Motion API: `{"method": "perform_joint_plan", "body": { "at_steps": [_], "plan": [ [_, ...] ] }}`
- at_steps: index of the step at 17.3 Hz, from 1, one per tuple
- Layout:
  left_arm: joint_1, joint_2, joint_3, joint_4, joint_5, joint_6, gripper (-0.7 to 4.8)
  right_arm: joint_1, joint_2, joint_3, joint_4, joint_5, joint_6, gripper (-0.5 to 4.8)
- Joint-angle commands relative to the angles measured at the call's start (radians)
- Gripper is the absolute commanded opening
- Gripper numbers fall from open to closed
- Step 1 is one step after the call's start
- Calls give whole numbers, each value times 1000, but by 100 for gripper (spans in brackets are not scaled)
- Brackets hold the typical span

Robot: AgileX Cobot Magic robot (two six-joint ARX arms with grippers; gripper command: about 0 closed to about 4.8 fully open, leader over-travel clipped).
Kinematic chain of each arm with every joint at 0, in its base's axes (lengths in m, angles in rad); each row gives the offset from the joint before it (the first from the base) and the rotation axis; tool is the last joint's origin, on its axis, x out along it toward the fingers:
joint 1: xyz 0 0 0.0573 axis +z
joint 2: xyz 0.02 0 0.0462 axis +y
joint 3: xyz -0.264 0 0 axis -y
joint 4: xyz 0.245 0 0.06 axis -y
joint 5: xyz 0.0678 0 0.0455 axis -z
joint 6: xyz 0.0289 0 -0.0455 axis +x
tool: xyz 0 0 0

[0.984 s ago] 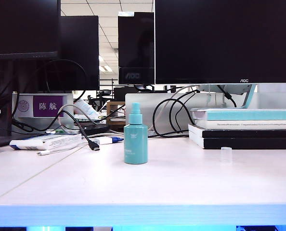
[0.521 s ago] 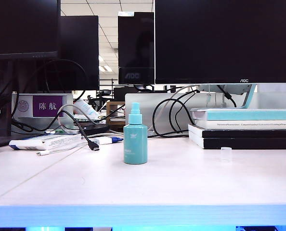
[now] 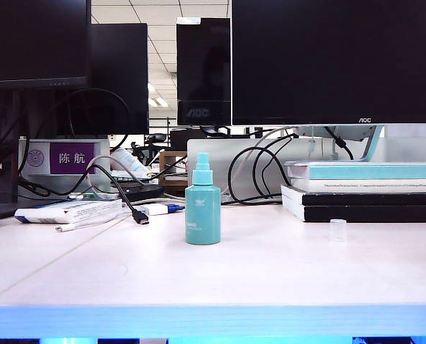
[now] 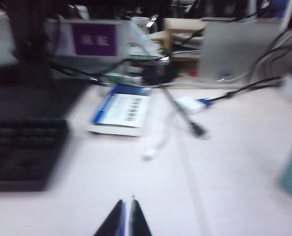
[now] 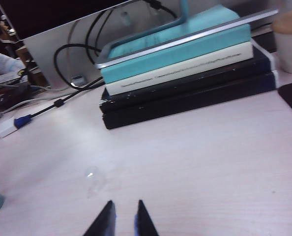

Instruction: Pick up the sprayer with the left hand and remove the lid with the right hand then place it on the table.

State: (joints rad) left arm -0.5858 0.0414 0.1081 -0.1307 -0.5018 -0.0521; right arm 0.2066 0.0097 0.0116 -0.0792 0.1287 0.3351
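Sprayer [image 3: 202, 206] stood uncapped on worktop [image 3: 270, 272]; lid [image 3: 336, 229] set apart. Left claw [image 4: 126, 216] closed, right claw [image 5: 122, 216] slightly parted, both empty. Task judged complete; arms need only retire.

One sprayer [image 3: 202, 207], one lid [image 3: 337, 229], two grippers [image 4: 126, 219] [image 5: 122, 219], four stacked books [image 3: 371, 192], four monitors [image 3: 336, 61].

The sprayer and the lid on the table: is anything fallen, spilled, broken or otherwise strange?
Nothing stands out. The sprayer stands upright on the table with its nozzle bare. The lid stands apart to its right, in front of the books. No spill shows. The left gripper is shut and holds nothing; the right gripper also holds nothing.
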Motion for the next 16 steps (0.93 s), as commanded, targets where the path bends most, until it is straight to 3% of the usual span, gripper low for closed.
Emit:
{"method": "perform_joint_plan", "body": {
  "at_steps": [1, 7, 13, 16],
  "plan": [
    [0, 1, 2, 13, 39, -34, 28, -1, -1, -5, 15, 7, -2, 62],
    [3, -40, -72, -54, 33, -34, 28, -17, -9, -6, -26, -16, -3, 62],
    [11, -40, -101, -11, 80, -31, 28, -222, -9, -6, -26, -42, -2, 62],
    [74, -40, -101, -15, 104, -31, 28, -257, -9, -6, -31, -71, -3, 62]
  ]
}}
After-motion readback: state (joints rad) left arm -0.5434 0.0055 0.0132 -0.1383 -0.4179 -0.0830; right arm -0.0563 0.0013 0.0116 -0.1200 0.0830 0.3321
